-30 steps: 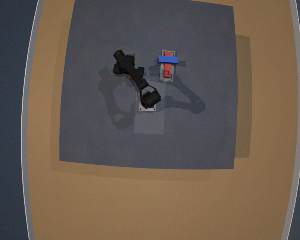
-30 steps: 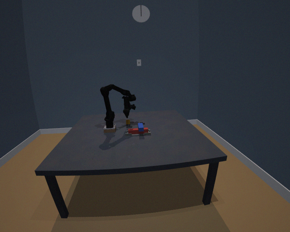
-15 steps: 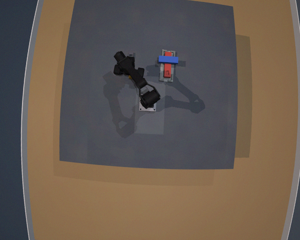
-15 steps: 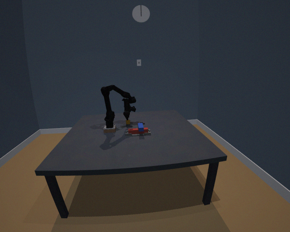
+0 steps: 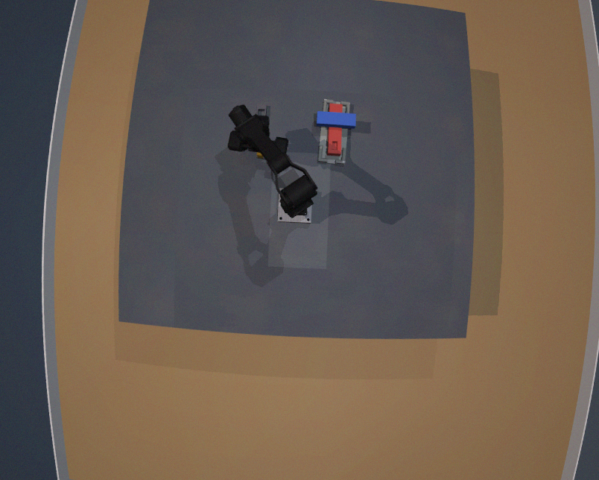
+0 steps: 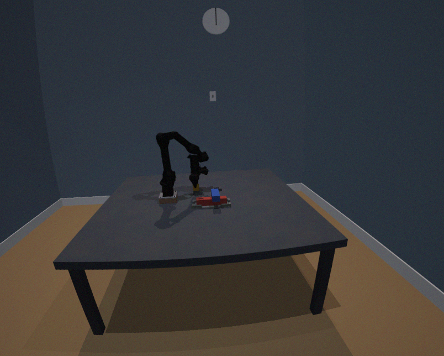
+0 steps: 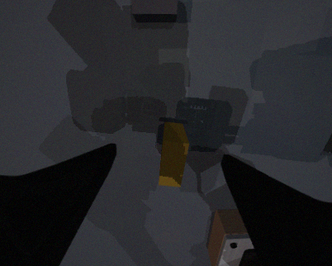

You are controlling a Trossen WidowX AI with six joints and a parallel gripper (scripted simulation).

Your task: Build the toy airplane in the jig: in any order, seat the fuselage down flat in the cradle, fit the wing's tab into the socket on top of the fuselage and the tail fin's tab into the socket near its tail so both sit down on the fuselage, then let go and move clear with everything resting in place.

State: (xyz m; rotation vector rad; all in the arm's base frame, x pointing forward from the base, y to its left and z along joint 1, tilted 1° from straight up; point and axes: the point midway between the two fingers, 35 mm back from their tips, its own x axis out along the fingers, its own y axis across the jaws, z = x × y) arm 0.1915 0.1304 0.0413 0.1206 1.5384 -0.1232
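The red fuselage (image 5: 334, 139) (image 6: 204, 201) lies in the grey cradle (image 5: 323, 156) and looks level. The blue wing (image 5: 335, 120) (image 6: 215, 195) lies across its top; its tab is hidden. The socket near the fuselage's tail shows empty in the top view. The yellow-orange tail fin (image 5: 260, 155) (image 6: 196, 188) (image 7: 173, 154) stands on the table, away from the cradle. My gripper (image 5: 258, 142) (image 6: 195, 185) (image 7: 170, 154) is open, pointing down above the fin. In the wrist view the fin shows between the fingertips, with a gap on each side. The fin's tab cannot be made out.
A small grey slotted block (image 5: 261, 109) (image 7: 154, 7) stands beyond the fin, partly hidden by the arm in the top view. My arm's base plate (image 5: 294, 218) (image 6: 168, 199) is on the near side of the fin. The cradle is to the right in the top view.
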